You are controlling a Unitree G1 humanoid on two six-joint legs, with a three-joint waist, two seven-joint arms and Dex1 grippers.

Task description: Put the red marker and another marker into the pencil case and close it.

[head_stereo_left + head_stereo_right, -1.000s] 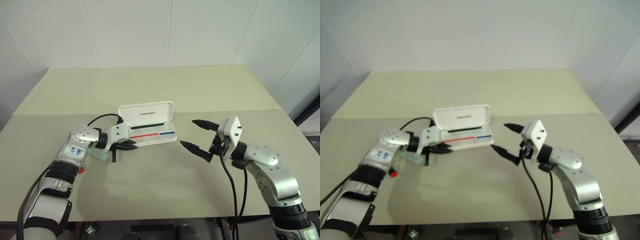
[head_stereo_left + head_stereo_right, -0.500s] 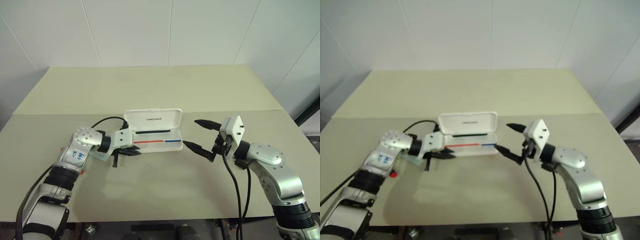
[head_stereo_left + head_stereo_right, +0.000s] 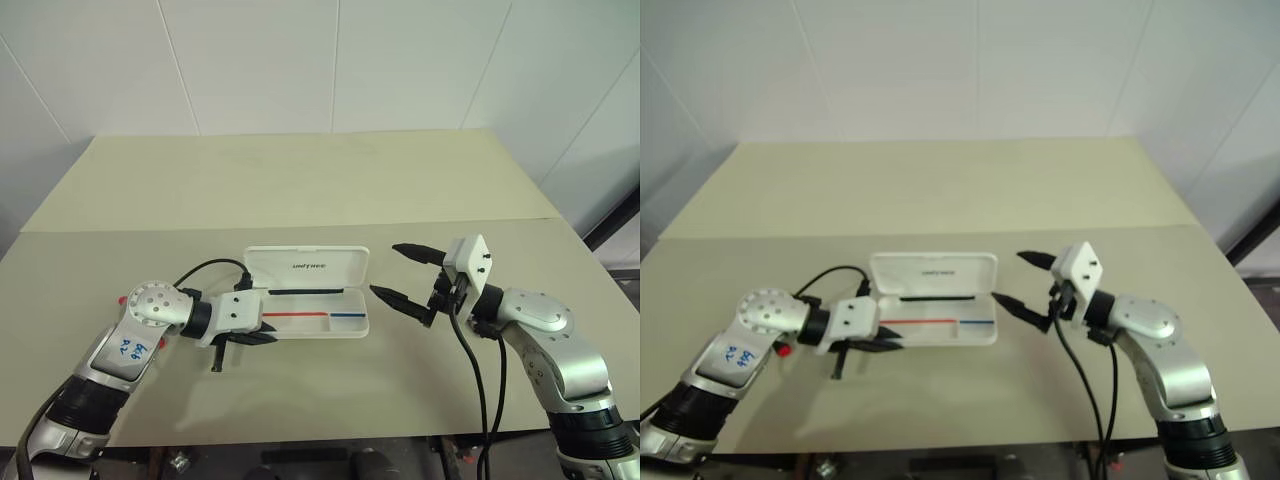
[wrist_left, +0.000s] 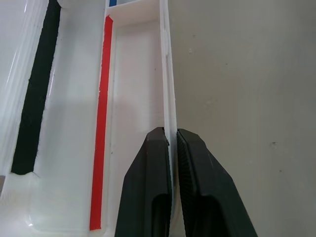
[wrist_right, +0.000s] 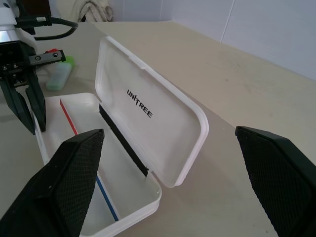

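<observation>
The white pencil case [image 3: 345, 322] lies open mid-table, its lettered lid [image 3: 307, 266] standing up at the back. A red and blue stripe runs along its tray. My left gripper [image 4: 172, 134] is shut on the tray's front wall near its left end, also seen as the left gripper [image 3: 252, 336] from the head. The right gripper [image 3: 385, 269] hangs open just right of the case, apart from it. The red marker [image 5: 55, 52] and the green highlighter [image 5: 61, 75] lie on the table behind my left wrist, largely hidden from the head views.
A seam [image 3: 150, 228] crosses the beige table behind the case. Black cables [image 3: 205, 266] loop off my left wrist, and others hang from the right arm [image 3: 470, 370]. White walls close the far side.
My left gripper has drawn the case nearer to me by its front wall and turned it square to the table edge. The right gripper has stayed in place, open.
</observation>
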